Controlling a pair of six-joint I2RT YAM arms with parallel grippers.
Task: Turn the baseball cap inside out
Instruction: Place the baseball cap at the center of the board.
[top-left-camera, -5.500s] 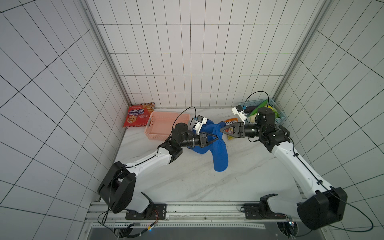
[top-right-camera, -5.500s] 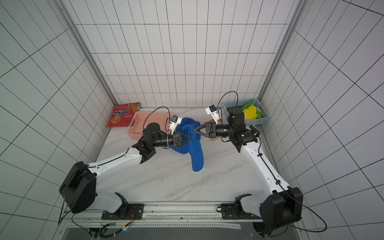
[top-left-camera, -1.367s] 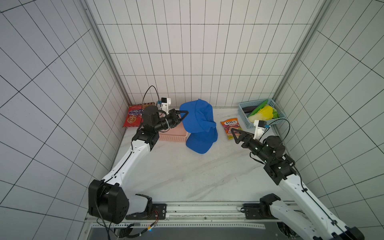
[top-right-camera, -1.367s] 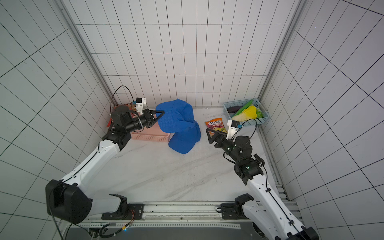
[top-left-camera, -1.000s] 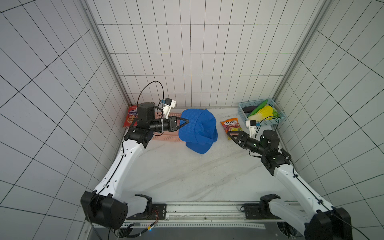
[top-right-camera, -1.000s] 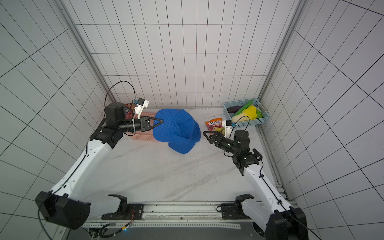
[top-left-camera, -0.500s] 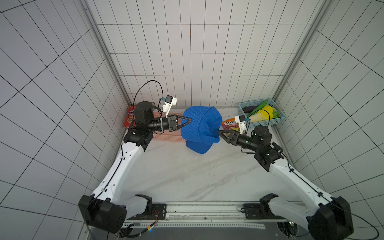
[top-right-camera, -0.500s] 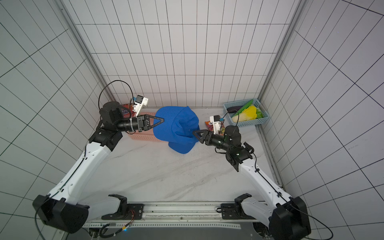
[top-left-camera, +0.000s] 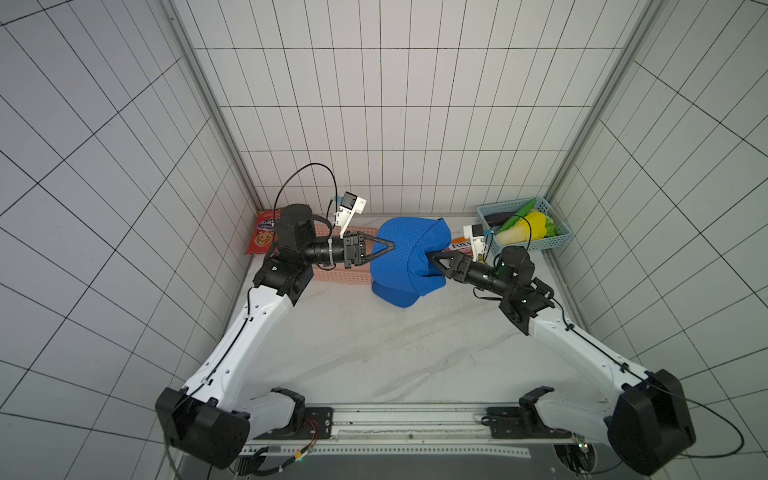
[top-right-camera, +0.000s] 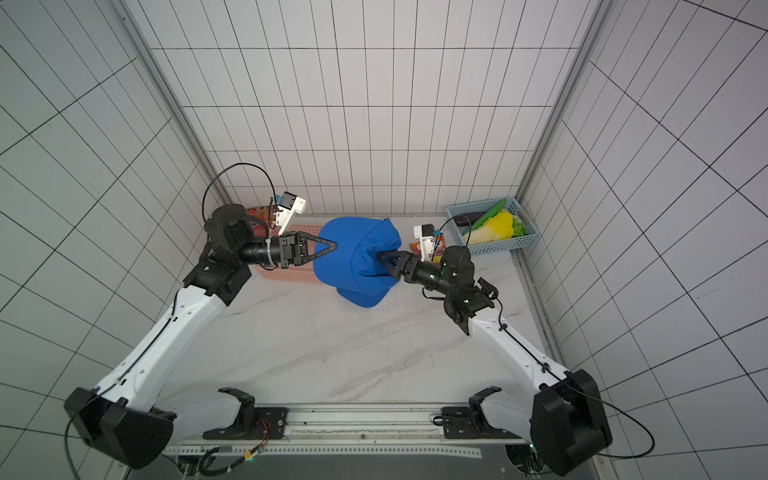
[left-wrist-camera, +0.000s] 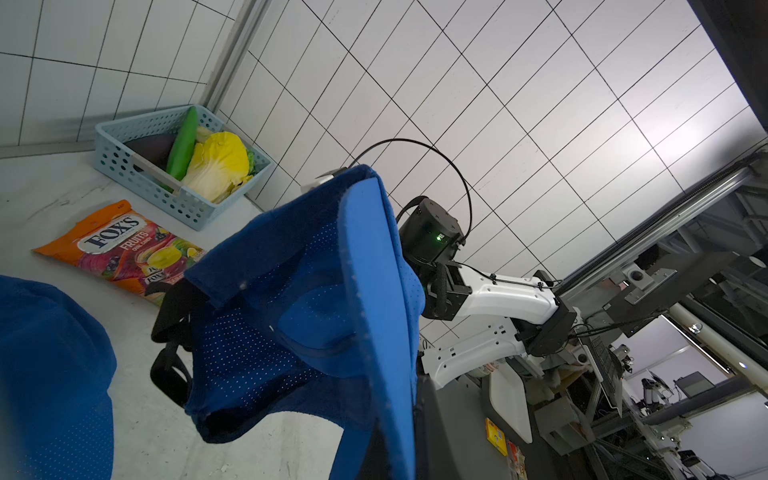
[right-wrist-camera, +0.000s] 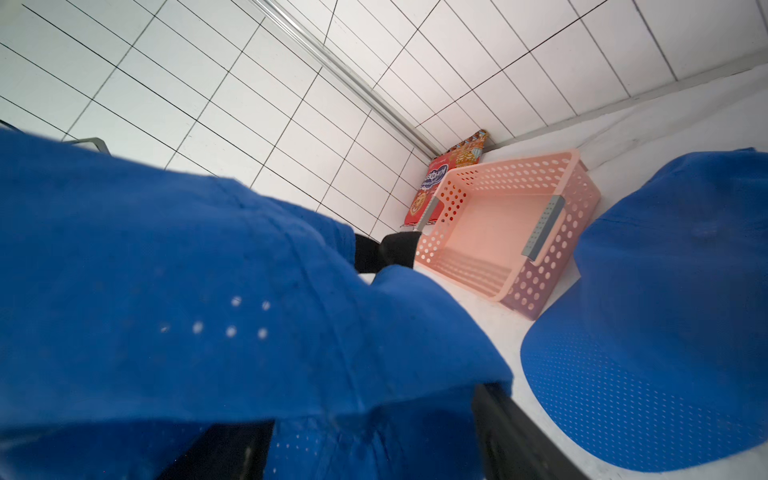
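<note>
So the cap (top-left-camera: 409, 259) is up off the table (top-left-camera: 374, 353) near the back wall, strung between both hands, brim up at the left hand; the left hand (top-left-camera: 390, 245) is clenched on the rim at its side, and its wrist view looks straight into the hollow, so the opening faces left. The right hand (top-left-camera: 431, 257) is sunk into a dent in the crown from the opposite side; its tips are buried, but the fingers look parted, with nothing pinched. We reckon it all turns on that line: crown pushed leftward through the rim while the left hand anchors. There's room in front; the pink basket (top-left-camera: 332, 276) sits just below the left hand, and the candy bag (top-left-camera: 459, 246) and blue basket (top-left-camera: 552, 239) are behind the right.
</note>
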